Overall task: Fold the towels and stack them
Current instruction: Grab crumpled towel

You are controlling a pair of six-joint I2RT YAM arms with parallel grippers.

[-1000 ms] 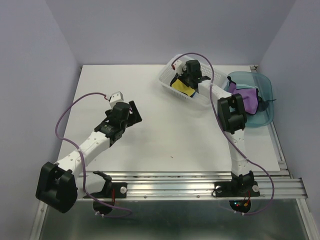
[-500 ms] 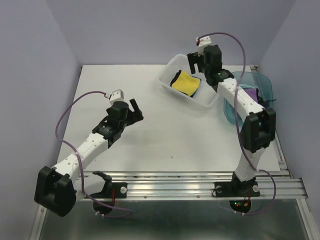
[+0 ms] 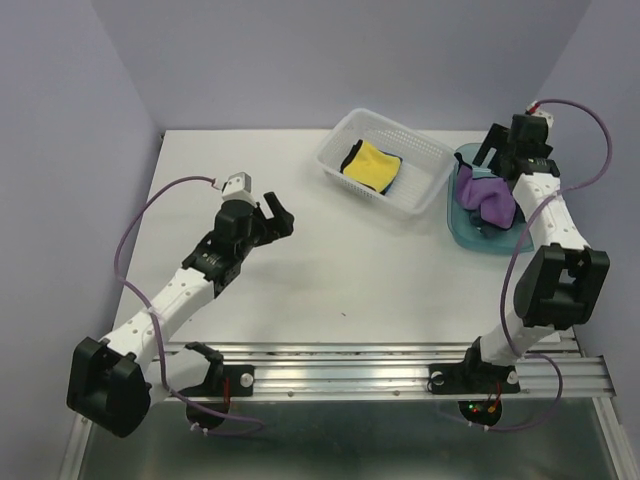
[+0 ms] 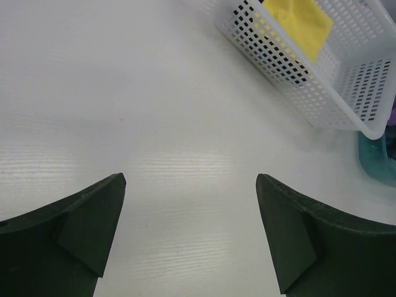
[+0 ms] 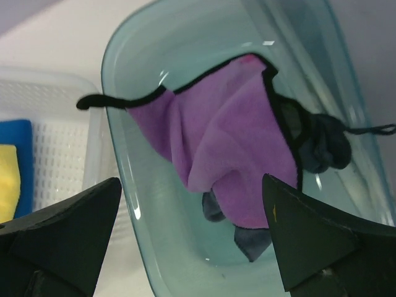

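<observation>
A yellow towel (image 3: pixel 372 165) lies folded in the white basket (image 3: pixel 425 190), on top of a bright blue towel (image 5: pixel 15 142). A purple towel (image 3: pixel 488 195) lies crumpled in the teal bin (image 3: pixel 470 232) over a dark slate blue towel (image 5: pixel 322 145). My right gripper (image 3: pixel 500 150) is open and empty, hovering above the bin's far side; in the right wrist view (image 5: pixel 192 179) the purple towel (image 5: pixel 229 148) sits between its fingers, below them. My left gripper (image 3: pixel 275 218) is open and empty over bare table, left of the basket.
The basket (image 4: pixel 291 80) with the yellow towel (image 4: pixel 300 25) stands ahead and to the right of my left gripper (image 4: pixel 190 176). The bin's edge (image 4: pixel 377 164) shows beyond it. Purple walls close in the back and sides.
My right gripper rose from the basket, leaving the yellow towel there, and swung right to above the teal bin. My left gripper shifted slightly toward the basket.
</observation>
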